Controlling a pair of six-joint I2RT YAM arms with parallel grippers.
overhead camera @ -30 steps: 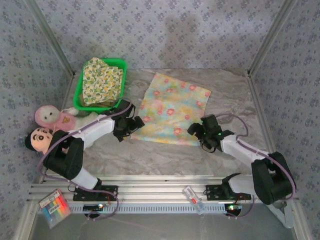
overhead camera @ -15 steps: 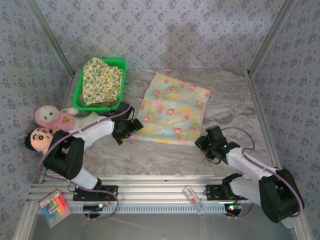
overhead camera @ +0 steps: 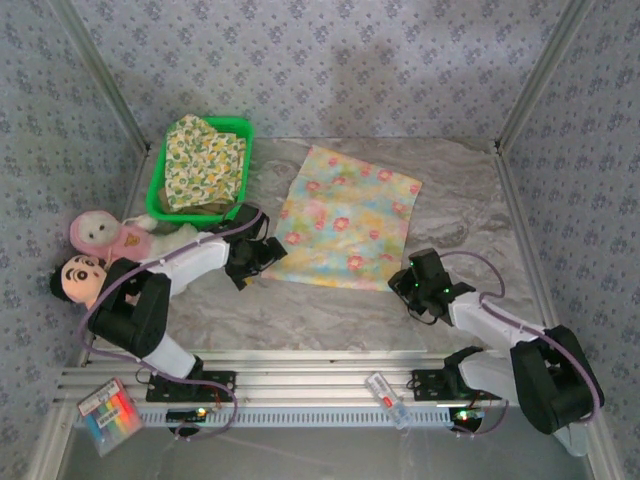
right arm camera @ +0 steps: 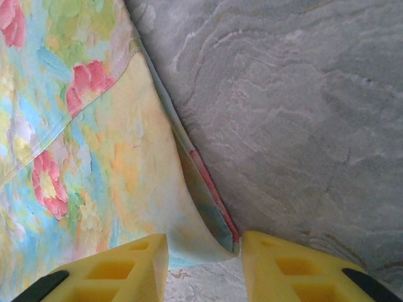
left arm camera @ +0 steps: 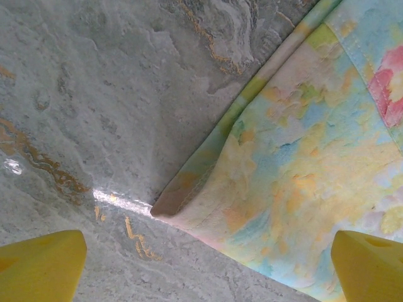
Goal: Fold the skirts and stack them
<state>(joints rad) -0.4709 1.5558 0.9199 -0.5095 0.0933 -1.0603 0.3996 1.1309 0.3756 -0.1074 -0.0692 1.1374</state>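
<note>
My right gripper (right arm camera: 205, 246) stood half-narrowed astride the lower-right corner of the pastel skirt (right arm camera: 94, 163) (gripping or not, I couldn't tell). My left gripper (left arm camera: 208, 270) gaped wide above its lower-left corner. The skirt lay spread flat mid-frame on the table (overhead camera: 300, 310).

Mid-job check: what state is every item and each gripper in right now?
pastel skirt: spread out flat, not yet folded.
floral skirt: folded, lying on top in the basket.
green basket: upright, holding cloth.
left gripper: open wide, at the pastel skirt's near left corner.
right gripper: jaws apart, astride the near right corner, not clamped on it.
plush dolls: lying face up at the left.
</note>
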